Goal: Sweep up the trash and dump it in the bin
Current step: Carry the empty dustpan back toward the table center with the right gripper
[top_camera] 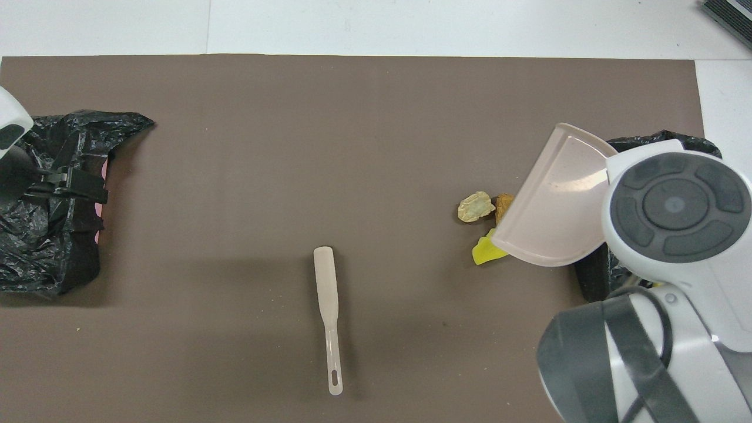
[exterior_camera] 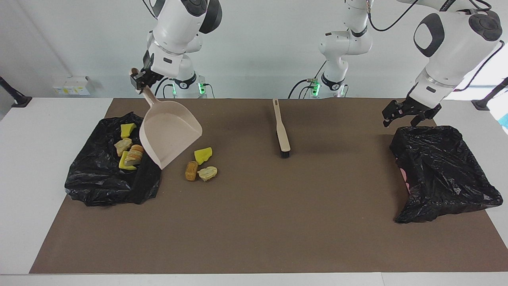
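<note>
In the facing view, the right arm is reaching down from the robots' end of the table, its right gripper (exterior_camera: 139, 81) clamped on the handle of the beige dustpan (exterior_camera: 168, 133). The pan is hanging in the air, tilted with its open mouth sloping down, over the brown mat (exterior_camera: 258, 222) between the black-bagged bin (exterior_camera: 111, 180) at the right arm's end and the loose trash. Four pieces of trash (exterior_camera: 127, 149), yellow sponge chunks and crusty lumps, are lying in that bin. Three more are resting on the mat just beside the bin, toward the table's middle: a yellow chunk (exterior_camera: 203, 155), a brown lump (exterior_camera: 191, 171) and a pale lump (exterior_camera: 208, 173) touching it. The brush (exterior_camera: 281, 129) is lying on the mat near the middle. The left arm is bending down at its own end, its left gripper (exterior_camera: 405, 114) hovering with fingers spread wide over the edge of a second black bag (exterior_camera: 440, 171), holding nothing. In the overhead view, the right arm's large joint is covering most of the bin (top_camera: 658, 141), and the dustpan (top_camera: 558, 200) is overlapping the brown lump (top_camera: 502, 205) and yellow chunk (top_camera: 484, 252), while the pale lump (top_camera: 476, 207) is showing whole. The brush (top_camera: 328, 317) is lying with its handle toward the robots. The left gripper (top_camera: 76, 187) is sitting over the second bag (top_camera: 47, 247), jaws apart.
</note>
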You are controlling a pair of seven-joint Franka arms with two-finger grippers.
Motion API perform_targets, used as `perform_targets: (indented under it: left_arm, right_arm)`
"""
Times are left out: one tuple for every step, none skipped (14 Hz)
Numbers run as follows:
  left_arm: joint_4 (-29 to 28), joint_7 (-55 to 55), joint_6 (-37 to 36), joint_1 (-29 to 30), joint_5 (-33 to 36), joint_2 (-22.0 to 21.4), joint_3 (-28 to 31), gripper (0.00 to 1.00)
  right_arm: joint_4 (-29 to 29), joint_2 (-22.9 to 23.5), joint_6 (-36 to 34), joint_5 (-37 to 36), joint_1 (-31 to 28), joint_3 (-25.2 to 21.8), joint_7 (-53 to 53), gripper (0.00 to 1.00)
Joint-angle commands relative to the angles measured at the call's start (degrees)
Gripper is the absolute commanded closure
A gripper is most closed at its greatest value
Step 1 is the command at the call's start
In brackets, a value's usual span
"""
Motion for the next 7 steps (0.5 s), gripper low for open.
perform_targets:
  left_arm:
    - [-1.23,0.63,-0.74,-0.20,1.27,-1.43,0.37,0.00]
    - [-1.40,0.80,-0.83,-0.11,1.27,-1.60,0.37,0.00]
    - [-1.31,0.72,-0.65,-0.11,1.27,-1.78,0.37,0.00]
    - [-0.88,0.46,0.13,-0.03,1.19,-1.43,0.37,0.00]
    - [-0.96,0.02,0.23,-0.02,1.19,-1.51,0.37,0.00]
    - [-0.96,0.01,0.23,-0.02,1.19,-1.51,0.37,0.00]
    - [-0.96,0.19,0.23,-0.02,1.19,-1.43,0.37,0.00]
  right_arm:
    - [3.05,5.98,5.17,8.39,2.57,0.21,19.92,1.00]
    - [4.45,8.18,7.54,10.25,4.59,0.29,26.18,1.00]
    - [6.55,11.68,9.39,10.53,7.31,0.30,32.68,1.00]
    - [9.79,16.07,11.24,10.62,9.68,0.30,39.36,1.00]
    - [13.48,19.94,12.83,10.88,11.71,0.30,44.48,1.00]
    - [16.82,23.37,14.23,10.89,13.21,0.21,48.36,1.00]
    - [19.99,26.63,15.99,10.89,14.35,0.29,51.53,1.00]
